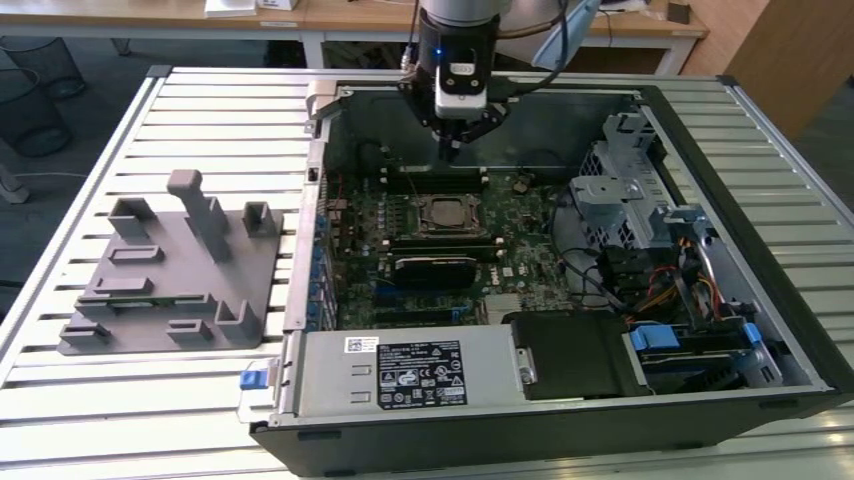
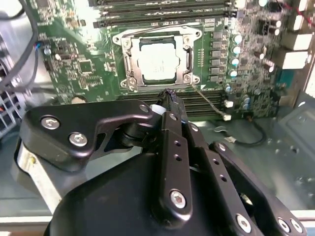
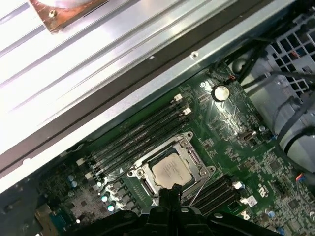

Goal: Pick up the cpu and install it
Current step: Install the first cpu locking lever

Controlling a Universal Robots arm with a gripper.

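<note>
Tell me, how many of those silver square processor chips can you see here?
1. The cpu lies in the socket on the green motherboard, just beyond the gripper. Others could lie hidden under the arm.

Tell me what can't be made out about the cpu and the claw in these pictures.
- Socket frame, middle of the edge nearest the claw: covered by the claw's tip in both wrist views.
- Cpu seating: too small to tell in the exterior view.
- Claw's exact height above the motherboard: cannot be judged; the exterior view shows only a clear gap.
</note>
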